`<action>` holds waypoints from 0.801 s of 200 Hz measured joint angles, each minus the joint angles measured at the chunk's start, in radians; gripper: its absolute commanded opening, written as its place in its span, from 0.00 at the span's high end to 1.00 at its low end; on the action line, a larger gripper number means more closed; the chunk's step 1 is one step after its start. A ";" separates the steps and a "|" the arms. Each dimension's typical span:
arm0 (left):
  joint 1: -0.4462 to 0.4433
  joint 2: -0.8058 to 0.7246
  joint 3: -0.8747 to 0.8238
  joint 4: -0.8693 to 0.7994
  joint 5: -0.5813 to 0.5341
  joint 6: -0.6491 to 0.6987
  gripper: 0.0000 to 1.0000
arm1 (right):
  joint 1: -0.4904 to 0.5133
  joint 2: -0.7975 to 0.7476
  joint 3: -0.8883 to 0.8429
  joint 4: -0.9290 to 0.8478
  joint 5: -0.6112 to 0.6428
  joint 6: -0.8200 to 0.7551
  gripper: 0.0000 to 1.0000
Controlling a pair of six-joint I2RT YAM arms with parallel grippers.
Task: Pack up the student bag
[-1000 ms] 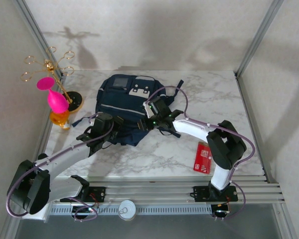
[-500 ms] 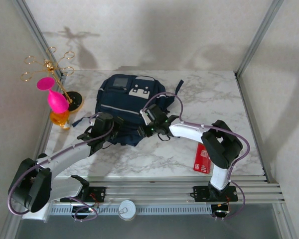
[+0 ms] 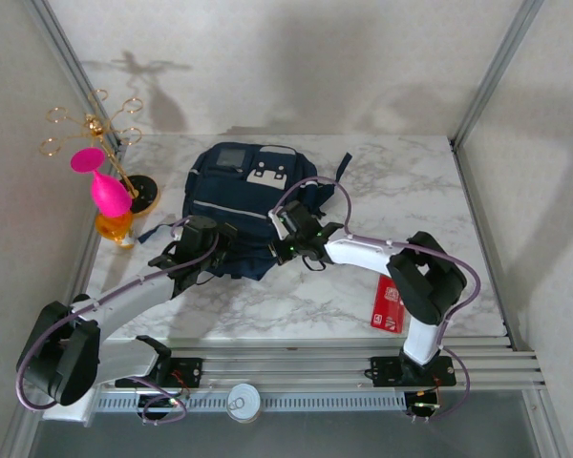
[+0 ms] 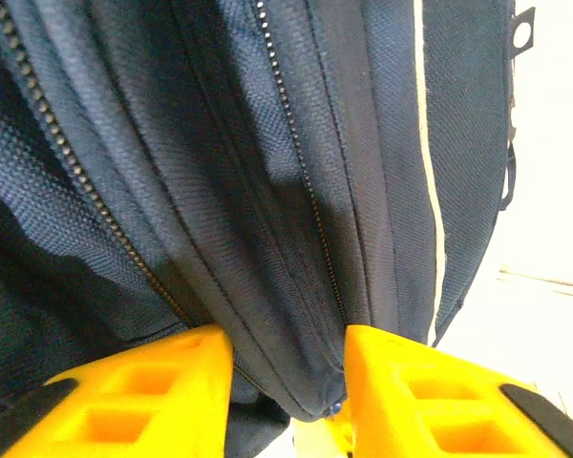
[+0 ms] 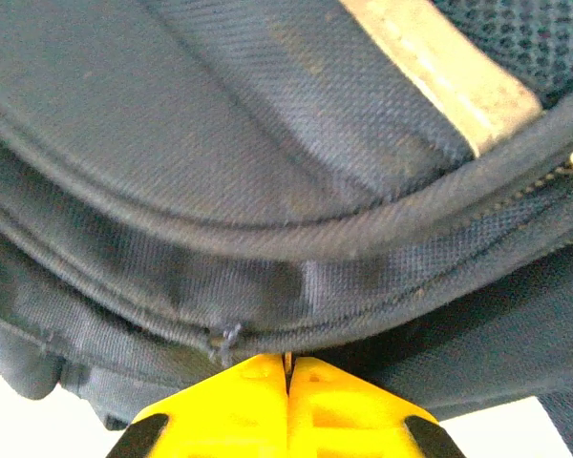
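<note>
The bag (image 3: 231, 196) lies flat on the marbled desk (image 3: 411, 186), front pocket up, with its top end away from the arms. Packing looks barely begun. The zip lines in the left wrist view (image 4: 310, 181) run closed, no opening shows in the overhead view, and a flat red booklet (image 3: 390, 303) lies out on the desk, to the right of the bag and nearer the arms. I judge the arms are at the stage of getting hold of the bag to open it, so opening and loading are both left to do.

The left jaws sit at the bag's near left edge, spread fairly wide around a thick fold of fabric that touches both orange inner faces. The right jaws are at the bag's near right edge, pressed fully together with their tips against the corded seam. I cannot tell whether any cloth is pinched between them.

The bag is navy cloth with a coarse, grainy weave, and it is soft enough to bulge and crease. It has rounded piping along its seams, fine zip teeth and a thin pale stripe (image 3: 231, 209) across the pocket. Grey and white patches (image 3: 253, 167) sit towards its top.

Left of the bag stand a thin gold wire rack (image 3: 88, 124), a smooth pink bulb-shaped piece (image 3: 107, 191) and a small amber jar (image 3: 116, 229).
</note>
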 measured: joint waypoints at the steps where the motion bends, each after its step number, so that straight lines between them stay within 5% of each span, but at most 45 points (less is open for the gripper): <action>1: -0.003 -0.001 0.000 0.003 0.000 -0.004 0.56 | 0.000 -0.002 -0.002 0.000 0.000 0.001 1.00; 73: -0.196 0.089 0.000 0.158 -0.030 -0.256 0.62 | 0.001 -0.080 -0.079 0.066 -0.004 0.034 1.00; 127: -0.219 0.224 0.051 0.187 -0.069 -0.352 0.68 | 0.004 -0.100 -0.100 0.083 -0.003 0.055 1.00; 160: -0.217 0.271 0.098 0.171 -0.102 -0.360 0.88 | 0.011 -0.109 -0.101 0.078 0.040 0.060 1.00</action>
